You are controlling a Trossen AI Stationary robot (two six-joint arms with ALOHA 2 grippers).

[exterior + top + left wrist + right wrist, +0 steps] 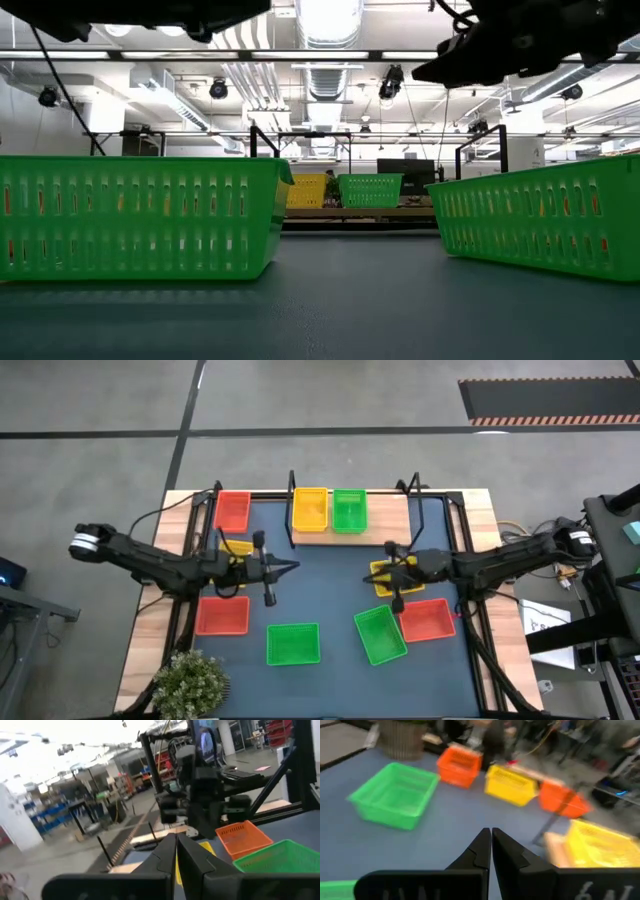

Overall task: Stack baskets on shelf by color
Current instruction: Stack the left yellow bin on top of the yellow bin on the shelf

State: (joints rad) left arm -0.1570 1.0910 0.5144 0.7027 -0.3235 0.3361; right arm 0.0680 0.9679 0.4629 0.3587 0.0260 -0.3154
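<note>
On the wooden shelf (385, 518) at the table's far edge stand a yellow basket (310, 510) and a green basket (349, 512). A red-orange basket (232, 512) sits by the shelf's left end. Two green baskets (293, 643) (380, 635), two more red-orange baskets (221, 615) (427, 620) and two yellow baskets (237, 548) (385, 575) rest on the blue table. My left gripper (176, 837) is shut and empty, raised over the table's middle left (292, 568). My right gripper (491, 832) is shut and empty, raised over the middle right (372, 572), facing the left one.
A potted plant (190, 680) stands at the table's near left corner. Black frame posts (292, 510) rise at the shelf's ends. In the low view the two green baskets (140, 215) (545, 225) stand close to the camera, with open blue table between them.
</note>
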